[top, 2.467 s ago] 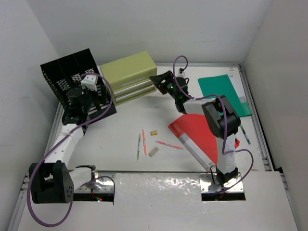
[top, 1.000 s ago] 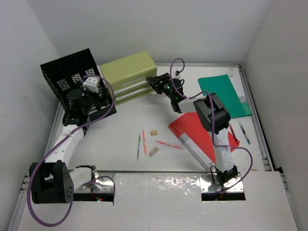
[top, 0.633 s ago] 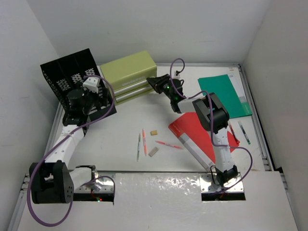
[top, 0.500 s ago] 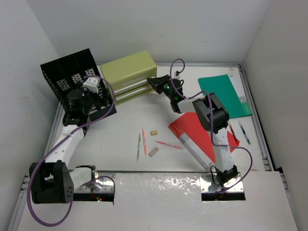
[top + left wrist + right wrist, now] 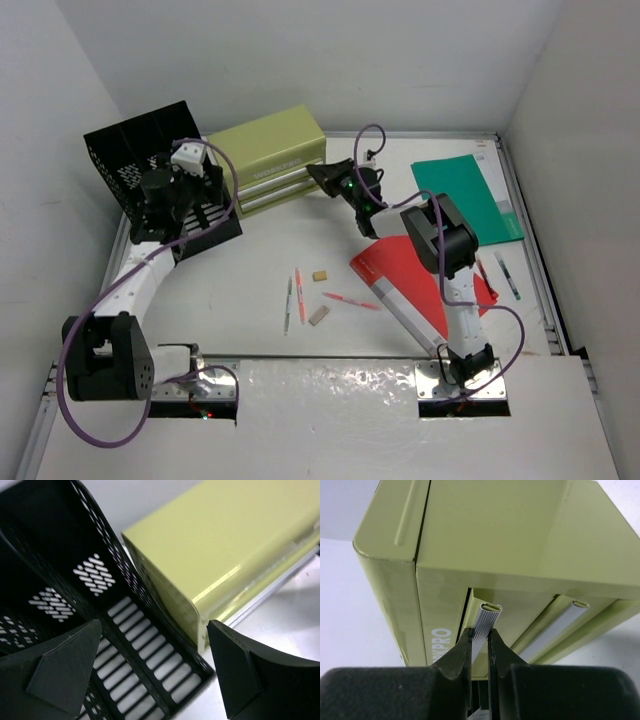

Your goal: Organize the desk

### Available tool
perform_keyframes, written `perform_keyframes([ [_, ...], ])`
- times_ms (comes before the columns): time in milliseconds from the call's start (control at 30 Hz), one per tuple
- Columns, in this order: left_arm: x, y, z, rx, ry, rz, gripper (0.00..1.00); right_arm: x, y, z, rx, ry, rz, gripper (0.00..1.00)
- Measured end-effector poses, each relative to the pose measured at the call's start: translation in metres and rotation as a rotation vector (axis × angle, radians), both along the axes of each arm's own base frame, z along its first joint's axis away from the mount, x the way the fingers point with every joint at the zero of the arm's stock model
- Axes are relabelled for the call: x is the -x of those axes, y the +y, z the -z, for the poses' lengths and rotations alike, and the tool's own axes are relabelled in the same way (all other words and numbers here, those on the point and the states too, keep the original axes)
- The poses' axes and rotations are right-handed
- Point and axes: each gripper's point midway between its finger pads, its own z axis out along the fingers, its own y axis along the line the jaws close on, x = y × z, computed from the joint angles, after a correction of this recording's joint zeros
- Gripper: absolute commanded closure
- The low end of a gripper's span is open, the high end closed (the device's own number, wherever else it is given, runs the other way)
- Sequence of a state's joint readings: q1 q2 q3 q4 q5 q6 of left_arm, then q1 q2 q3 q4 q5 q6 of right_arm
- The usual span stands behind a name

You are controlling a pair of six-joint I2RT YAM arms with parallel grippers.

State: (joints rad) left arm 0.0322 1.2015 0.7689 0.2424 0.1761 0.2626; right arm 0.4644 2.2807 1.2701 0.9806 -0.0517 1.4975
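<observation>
— What is the right gripper doing?

— Its jaws are pinched together on a ribbed silver drawer handle of the olive-green drawer box. A second handle sits just beside it, untouched.

— And the left gripper?

— Its jaws are wide apart and hold nothing. It hangs over the black mesh file organizer, which stands against the box's left side.

— Where is the desk?

— It is the white tabletop under everything, with white walls around it. The box and organizer stand at its far left. A red folder lies by the right arm and a green folder lies far right. Three pens and two small tan blocks lie loose mid-table.
</observation>
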Motion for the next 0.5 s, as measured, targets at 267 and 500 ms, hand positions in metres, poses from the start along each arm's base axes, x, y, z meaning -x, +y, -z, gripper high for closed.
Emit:
perform_keyframes([
  [267, -0.017, 0.002, -0.02, -0.023, -0.034, -0.013, 0.14, 0.014, -0.006, 0.0, 0.038, 0.001, -0.006, 1.0],
  [500, -0.026, 0.004, -0.015, -0.03, -0.018, -0.031, 0.14, 0.038, -0.017, 0.001, 0.057, 0.016, -0.015, 1.0],
])
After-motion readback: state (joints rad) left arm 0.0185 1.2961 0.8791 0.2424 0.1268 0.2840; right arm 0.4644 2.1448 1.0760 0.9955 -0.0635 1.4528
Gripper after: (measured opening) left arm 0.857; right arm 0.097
